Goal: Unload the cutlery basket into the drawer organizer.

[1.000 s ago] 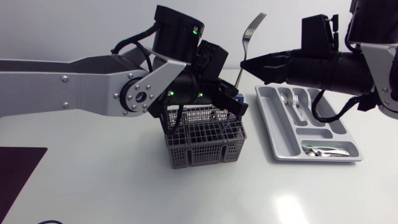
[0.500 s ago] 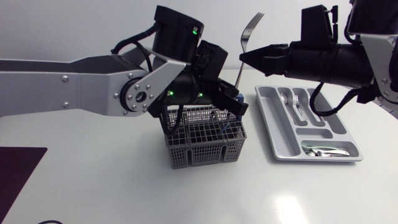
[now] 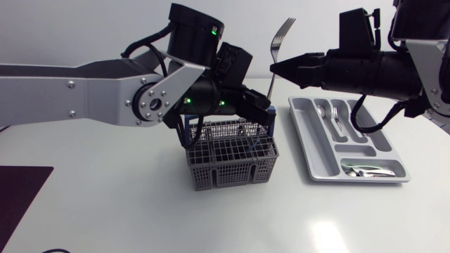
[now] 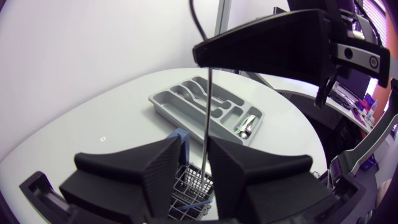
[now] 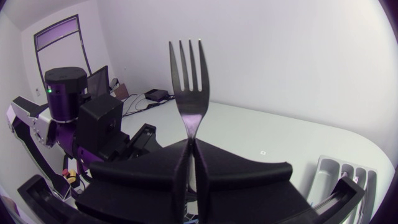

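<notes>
The job is partly done. The organizer (image 3: 314, 156) already holds some pieces: a spoon and a fork (image 3: 330, 114) in its long compartments and a few spoons (image 3: 367, 169) in the cross compartment at its near end.

Another fork (image 3: 275, 55) is out of the basket (image 3: 228, 160) and stands upright in the air above it, tines up, caught between the two arms. The right gripper (image 5: 189, 144) has its fingers pinched on the fork's neck just below the tines. The left gripper (image 4: 196, 152) sits lower, just over the basket. Its fingers flank the handle with a gap showing on one side, so I judge them parted rather than clamping.

This fork has yet to go across to the organizer, which sits on the tabletop (image 3: 140, 204) just beside the basket. The arm hides much of the basket, so I cannot tell what it holds.
</notes>
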Controlling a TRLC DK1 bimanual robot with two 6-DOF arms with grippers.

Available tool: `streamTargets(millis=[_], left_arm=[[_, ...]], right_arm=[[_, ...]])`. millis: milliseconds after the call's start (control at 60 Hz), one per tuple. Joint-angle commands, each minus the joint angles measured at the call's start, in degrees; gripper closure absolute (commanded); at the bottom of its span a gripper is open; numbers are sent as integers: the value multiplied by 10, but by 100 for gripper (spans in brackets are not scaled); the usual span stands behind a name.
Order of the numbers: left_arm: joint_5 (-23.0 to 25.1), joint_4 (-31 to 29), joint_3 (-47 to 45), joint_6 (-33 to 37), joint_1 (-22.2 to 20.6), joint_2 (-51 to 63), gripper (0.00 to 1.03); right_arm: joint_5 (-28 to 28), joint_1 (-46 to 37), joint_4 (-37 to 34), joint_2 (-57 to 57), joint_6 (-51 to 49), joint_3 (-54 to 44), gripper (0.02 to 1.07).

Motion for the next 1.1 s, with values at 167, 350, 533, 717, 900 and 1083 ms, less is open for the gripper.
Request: streamTargets(millis=[167,350,533,717,900,1083], left_arm=[[2,10,11,-3,30,-28,12],[0,-2,8,28,46,-31,10],[-7,-20,-13,77,48,-41,10],[-25,-16,-43,110,32,-57,10],[-32,-13,-58,127,20,-63,8],[-39,-11,-79,169,10,-77,8]], right_arm=[[-22,-77,-48,9,-38,6,101],[-36,-181,-112,57,-107,36,101],[-31,-282,-185,146,-192,104,101],[-1,-343,-220,236,-240,180,101],[35,-368,-230,314,-265,235,101],[75,-380,-233,380,-275,281,101]])
